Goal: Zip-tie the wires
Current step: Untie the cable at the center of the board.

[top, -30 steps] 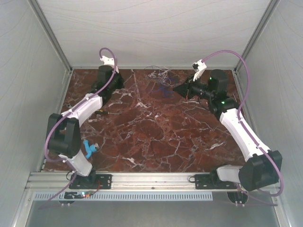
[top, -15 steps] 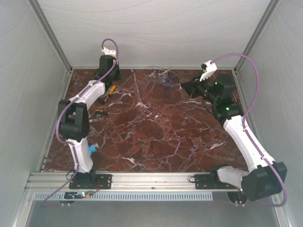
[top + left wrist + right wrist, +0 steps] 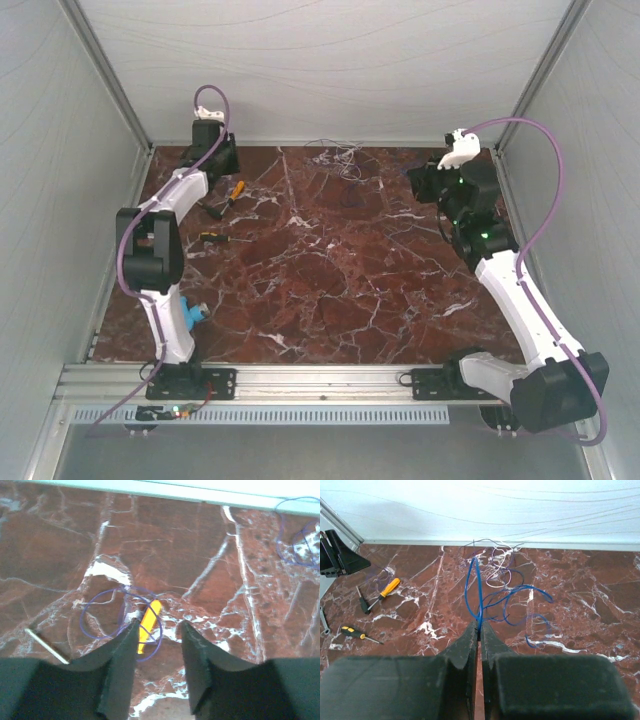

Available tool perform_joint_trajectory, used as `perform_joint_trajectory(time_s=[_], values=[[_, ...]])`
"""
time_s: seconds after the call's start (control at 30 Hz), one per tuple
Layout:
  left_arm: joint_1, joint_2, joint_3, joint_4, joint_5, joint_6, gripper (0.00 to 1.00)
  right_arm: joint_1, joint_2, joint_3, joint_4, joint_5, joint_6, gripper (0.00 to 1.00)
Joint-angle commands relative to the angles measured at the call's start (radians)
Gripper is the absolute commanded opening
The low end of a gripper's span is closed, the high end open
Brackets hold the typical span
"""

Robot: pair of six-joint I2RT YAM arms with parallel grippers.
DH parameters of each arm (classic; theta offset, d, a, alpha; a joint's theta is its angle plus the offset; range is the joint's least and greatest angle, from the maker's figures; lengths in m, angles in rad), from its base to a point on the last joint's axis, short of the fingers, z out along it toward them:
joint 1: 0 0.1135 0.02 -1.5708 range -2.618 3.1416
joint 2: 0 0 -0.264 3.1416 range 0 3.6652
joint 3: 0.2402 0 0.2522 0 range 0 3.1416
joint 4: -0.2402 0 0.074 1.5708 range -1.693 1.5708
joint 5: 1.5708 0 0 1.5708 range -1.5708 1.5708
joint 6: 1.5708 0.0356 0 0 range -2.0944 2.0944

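Note:
The wires [image 3: 496,566] lie near the back wall, thin whitish loops tangled with blue loops [image 3: 512,591]; from above they are a faint tangle [image 3: 336,155]. My right gripper [image 3: 479,628] is shut on one blue strand that rises from its fingertips; in the top view it [image 3: 416,181] hangs at the far right, apart from the tangle. My left gripper [image 3: 160,626] stands open over the table in the far left corner [image 3: 219,166], nothing between its fingers. Just beyond its tips lies a thin purple wire loop [image 3: 82,618]. The zip tie is out of view.
An orange-handled screwdriver [image 3: 235,190] lies inside the purple loop, just ahead of the left fingertips [image 3: 149,625]. A smaller screwdriver [image 3: 212,237] and a metal rod [image 3: 47,644] lie nearby. A blue object [image 3: 195,313] sits by the left arm's base.
The left arm swung back into the far left corner and its gripper opened. The right arm drew back to the right, still shut on the blue strand.

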Motion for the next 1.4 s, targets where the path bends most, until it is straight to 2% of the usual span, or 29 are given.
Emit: perform_joint_trajectory(time_s=[0.0, 0.2, 0.27, 0.4, 0.53, 0.7, 0.8, 0.9, 1.03, 1.37], values=[[-0.033, -0.051, 0.01, 0.016, 0.065, 0.0, 0.56, 0.0, -0.008, -0.008, 0.032, -0.015, 0.0, 0.0], [-0.087, -0.14, 0.022, -0.035, 0.074, 0.019, 0.83, 0.001, 0.006, -0.012, 0.048, -0.083, 0.003, 0.0], [-0.117, -0.17, 0.034, -0.071, 0.075, 0.03, 0.88, 0.002, 0.013, -0.011, 0.053, -0.121, 0.004, 0.0], [-0.16, -0.264, -0.008, -0.118, 0.121, 0.023, 0.89, 0.004, 0.037, -0.005, 0.068, -0.217, 0.012, 0.0], [-0.186, -0.439, -0.194, -0.057, 0.215, -0.04, 0.88, 0.013, 0.059, -0.004, 0.093, -0.302, 0.045, 0.0], [-0.213, -0.713, -0.594, 0.273, 0.416, -0.191, 0.89, 0.024, 0.073, -0.021, 0.178, -0.396, 0.174, 0.0], [-0.251, -0.82, -0.778, 0.439, 0.467, -0.244, 0.99, 0.043, 0.074, -0.037, 0.238, -0.421, 0.292, 0.0], [-0.299, -0.893, -0.913, 0.605, 0.492, -0.271, 0.99, 0.09, 0.072, -0.039, 0.255, -0.43, 0.351, 0.0], [-0.385, -0.91, -0.994, 0.75, 0.468, -0.22, 1.0, 0.152, 0.054, -0.031, 0.246, -0.405, 0.401, 0.0], [-0.428, -0.877, -0.972, 0.855, 0.529, -0.204, 0.91, 0.313, 0.007, 0.021, 0.163, -0.349, 0.397, 0.0]])
